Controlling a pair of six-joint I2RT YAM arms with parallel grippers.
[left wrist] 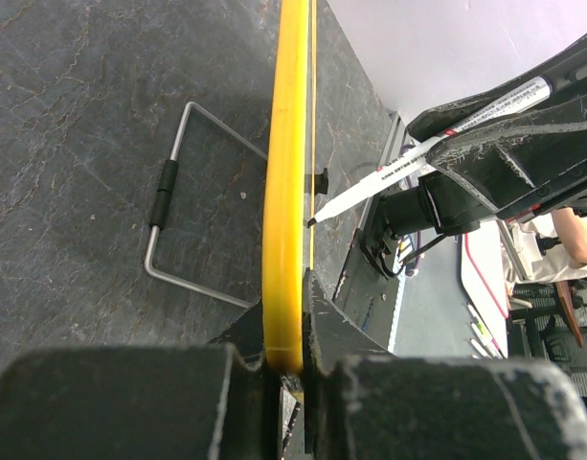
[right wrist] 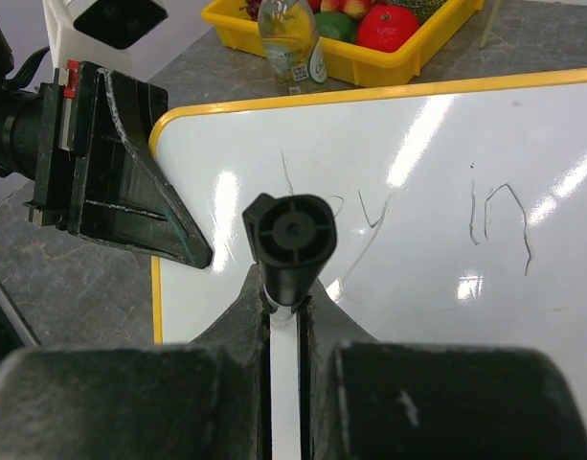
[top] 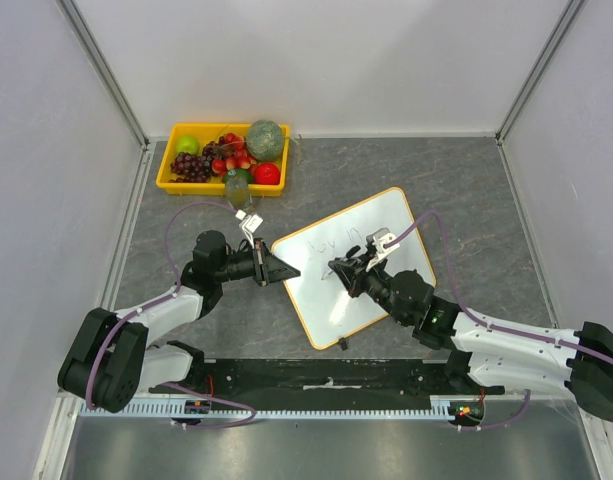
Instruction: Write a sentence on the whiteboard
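Observation:
The whiteboard with its orange-yellow frame lies tilted in the middle of the table. My left gripper is shut on its left frame edge, one finger on each side. My right gripper is shut on a white marker with a black end cap. It holds the marker over the board's left half, and the tip sits at the board's face. The sentence shows as thin dark strokes along the upper part of the whiteboard.
A yellow fruit tray stands at the back left, with a small bottle in front of it. A bent wire stand with a black sleeve lies on the grey table partly under the board's near edge. Pale walls enclose the table.

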